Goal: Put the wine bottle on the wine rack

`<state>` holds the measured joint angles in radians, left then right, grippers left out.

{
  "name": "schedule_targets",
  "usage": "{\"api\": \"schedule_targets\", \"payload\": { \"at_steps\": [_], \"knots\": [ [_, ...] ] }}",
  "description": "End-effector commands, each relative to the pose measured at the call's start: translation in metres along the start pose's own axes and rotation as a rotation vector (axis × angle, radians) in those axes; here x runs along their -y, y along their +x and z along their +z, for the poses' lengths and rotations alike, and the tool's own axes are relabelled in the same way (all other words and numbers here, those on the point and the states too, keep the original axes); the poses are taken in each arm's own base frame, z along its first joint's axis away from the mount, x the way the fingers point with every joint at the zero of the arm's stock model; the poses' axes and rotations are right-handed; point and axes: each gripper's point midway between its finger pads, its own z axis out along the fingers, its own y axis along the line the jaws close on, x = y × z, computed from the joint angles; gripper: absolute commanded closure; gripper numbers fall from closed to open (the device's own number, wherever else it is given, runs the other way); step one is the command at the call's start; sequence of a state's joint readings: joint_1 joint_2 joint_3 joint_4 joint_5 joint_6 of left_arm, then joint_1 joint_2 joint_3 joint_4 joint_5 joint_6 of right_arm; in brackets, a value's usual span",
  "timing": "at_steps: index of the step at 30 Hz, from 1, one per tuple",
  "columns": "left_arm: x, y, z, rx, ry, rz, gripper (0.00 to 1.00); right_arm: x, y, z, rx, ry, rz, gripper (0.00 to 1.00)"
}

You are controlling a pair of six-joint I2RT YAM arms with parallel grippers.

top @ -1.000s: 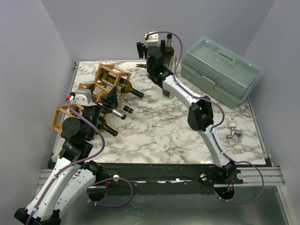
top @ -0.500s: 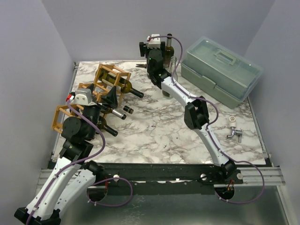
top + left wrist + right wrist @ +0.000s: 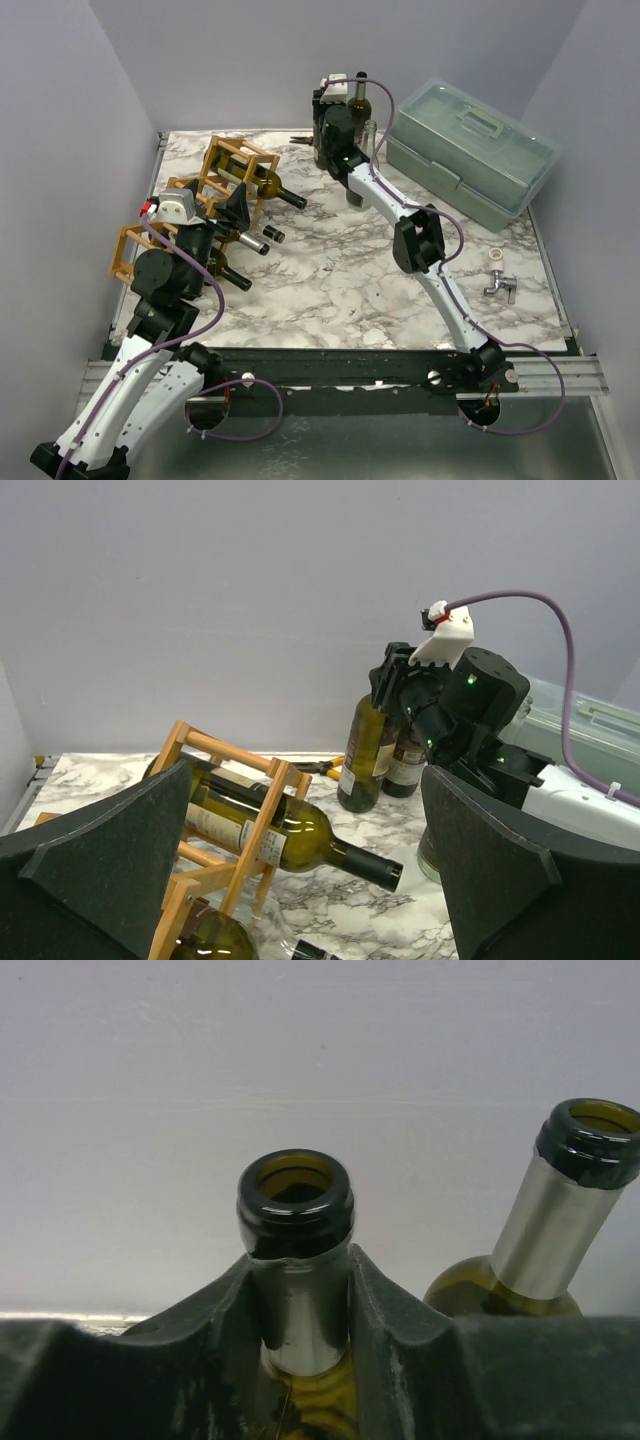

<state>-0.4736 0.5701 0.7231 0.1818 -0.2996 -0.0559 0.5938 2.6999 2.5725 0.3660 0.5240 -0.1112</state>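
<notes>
Gripping high on the neck, the right claw [image 3: 298, 1290] is seen closed on the upright wine bottle [image 3: 296, 1200] at the far edge of the surface [image 3: 340, 270], well apart from the wine rack [image 3: 232, 165]. The left claw [image 3: 300, 875] is spread wide, empty. Risks judged: the smooth neck may slip or swing once lifted, and the second bottle [image 3: 560, 1190] just beside may be knocked over.

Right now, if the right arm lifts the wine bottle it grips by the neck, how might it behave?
The wine bottle looks like glass: probably rigid but fragile. The jaws pinch only its smooth foil neck, so it may slip or swing. A swing could knock the second bottle.
</notes>
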Motion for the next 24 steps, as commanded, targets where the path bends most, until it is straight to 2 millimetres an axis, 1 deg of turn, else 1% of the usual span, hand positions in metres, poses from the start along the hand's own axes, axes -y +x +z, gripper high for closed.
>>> {"api": "schedule_targets", "payload": {
  "at_steps": [1, 2, 4, 6, 7, 10, 11, 12, 13, 14, 15, 17, 18, 20, 21, 22, 24],
  "knots": [
    [-0.003, 0.002, 0.000, 0.008, -0.015, 0.002, 0.02, -0.010, -0.018, 0.003, 0.048, -0.062, 0.039, 0.71],
    [-0.002, 0.002, 0.000, 0.008, -0.014, 0.001, 0.02, -0.012, -0.021, 0.001, 0.048, -0.072, 0.038, 0.76],
    [-0.002, 0.003, 0.000, 0.006, -0.012, 0.001, 0.02, -0.019, -0.027, -0.003, 0.051, -0.099, 0.026, 0.80],
    [-0.001, 0.003, 0.000, 0.004, -0.009, 0.001, 0.02, -0.027, -0.038, -0.009, 0.061, -0.123, 0.016, 0.83],
    [-0.001, 0.004, 0.001, 0.002, -0.007, 0.001, 0.02, -0.033, -0.047, -0.013, 0.068, -0.146, 0.008, 0.85],
    [0.000, 0.006, 0.002, -0.004, -0.004, 0.001, 0.02, -0.048, -0.071, -0.028, 0.084, -0.178, -0.028, 0.95],
    [0.000, 0.008, 0.003, -0.008, -0.004, 0.001, 0.02, -0.051, -0.075, -0.034, 0.082, -0.186, -0.056, 0.98],
    [0.001, 0.009, 0.003, -0.011, -0.002, 0.002, 0.02, -0.055, -0.085, -0.041, 0.086, -0.191, -0.074, 1.00],
    [0.001, 0.011, 0.004, -0.016, -0.001, 0.004, 0.02, -0.057, -0.087, -0.048, 0.080, -0.193, -0.096, 1.00],
    [0.002, 0.012, 0.004, -0.019, 0.001, 0.004, 0.02, -0.058, -0.098, -0.057, 0.084, -0.194, -0.104, 1.00],
    [0.002, 0.013, 0.005, -0.022, 0.002, 0.002, 0.02, -0.058, -0.098, -0.065, 0.069, -0.196, -0.118, 1.00],
    [0.004, 0.015, 0.006, -0.030, 0.008, 0.001, 0.01, -0.053, -0.106, -0.084, 0.049, -0.200, -0.111, 1.00],
    [0.005, 0.016, 0.007, -0.032, 0.013, 0.001, 0.01, -0.048, -0.115, -0.096, 0.044, -0.209, -0.097, 1.00],
    [0.007, 0.019, 0.009, -0.041, 0.024, 0.003, 0.01, -0.041, -0.120, -0.120, 0.018, -0.228, -0.075, 1.00],
    [0.008, 0.021, 0.009, -0.046, 0.028, 0.002, 0.01, -0.038, -0.127, -0.131, 0.010, -0.245, -0.059, 1.00],
    [0.009, 0.023, 0.010, -0.053, 0.032, 0.001, 0.01, -0.037, -0.124, -0.144, -0.017, -0.269, -0.057, 1.00],
    [0.012, 0.027, 0.012, -0.066, 0.044, -0.001, 0.01, -0.031, -0.130, -0.168, -0.045, -0.301, -0.029, 1.00]
  ]
}}
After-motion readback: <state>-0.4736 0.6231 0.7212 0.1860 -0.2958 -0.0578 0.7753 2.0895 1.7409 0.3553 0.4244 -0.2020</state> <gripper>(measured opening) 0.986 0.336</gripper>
